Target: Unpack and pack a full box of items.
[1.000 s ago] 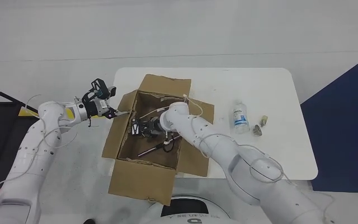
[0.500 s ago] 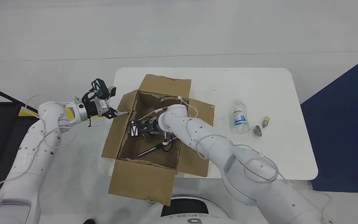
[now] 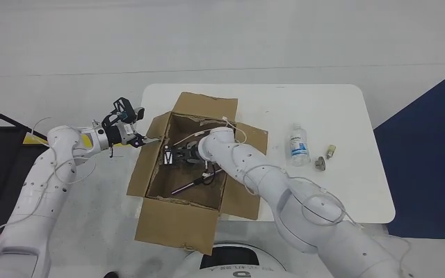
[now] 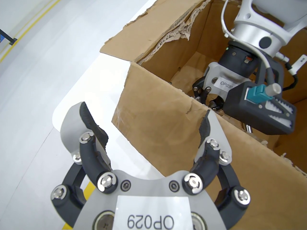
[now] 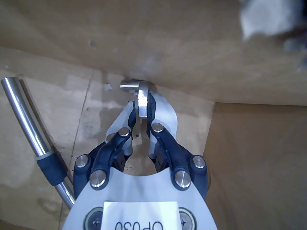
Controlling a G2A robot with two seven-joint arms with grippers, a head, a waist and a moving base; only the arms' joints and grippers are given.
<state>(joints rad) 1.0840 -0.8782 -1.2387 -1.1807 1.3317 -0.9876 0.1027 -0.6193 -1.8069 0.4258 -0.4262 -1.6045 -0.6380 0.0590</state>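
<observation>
An open cardboard box (image 3: 158, 208) sits at the table's left side. My right gripper (image 5: 142, 107) is down inside the box near its floor, shut on a small metal part (image 5: 142, 98) with a flat plate and a short peg. A metal rod with a black grip (image 5: 36, 136) lies on the box floor beside it, and the same rod (image 3: 193, 183) appears in the top view. My left gripper (image 4: 146, 118) is open and holds nothing, just outside the box's left wall (image 4: 168, 135). The right gripper's fingers are hidden in the top view behind its wrist (image 3: 182, 157).
On the white table (image 3: 348, 187) right of the box lie a clear plastic bottle (image 3: 298, 144) and two small fittings (image 3: 323, 157). The box flaps (image 3: 205, 105) stand open on all sides. A table edge runs close to the left gripper.
The right arm's wrist shifted slightly inside the box, first toward the left wall and then a little back. The left arm has stayed put.
</observation>
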